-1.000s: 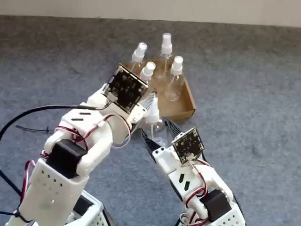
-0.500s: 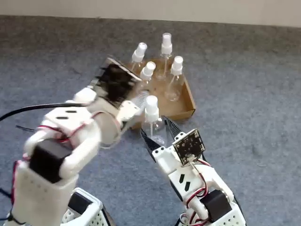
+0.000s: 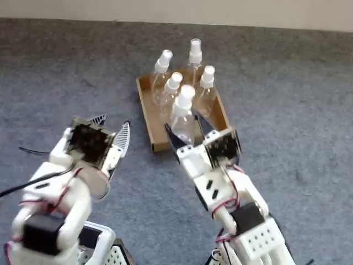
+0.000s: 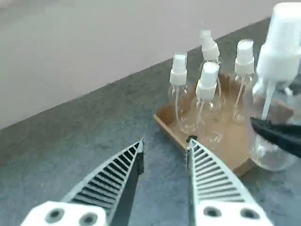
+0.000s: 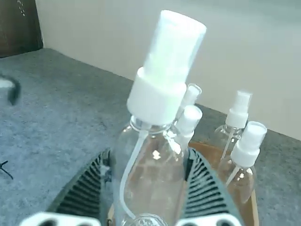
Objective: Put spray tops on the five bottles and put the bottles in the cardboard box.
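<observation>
Right tool (image 3: 187, 132) clamps the capped bottle (image 3: 182, 120) at the cardboard box (image 3: 144, 110) edge; left tool (image 3: 116, 123) gapes, well apart.

- Left gripper (image 4: 164, 141): two pale ribbed fingers (image 4: 214, 179) parted, a clear gap between them, grey carpet (image 4: 70, 141) below.
- Cardboard box (image 4: 167, 126): shallow, open-topped, just beyond the fingertips.
- Four bottles (image 4: 207, 101): clear, upright inside the box, close together, each with a white spray top (image 4: 179, 70).
- Fifth bottle (image 4: 275, 94): nearest the camera, spray top on, dip tube visible; base in the air above the box's near end.
- Dark finger (image 4: 278, 135) of the other arm: pressed across the fifth bottle's body.
- Pale wall (image 4: 94, 37): behind the carpet's far edge.
</observation>
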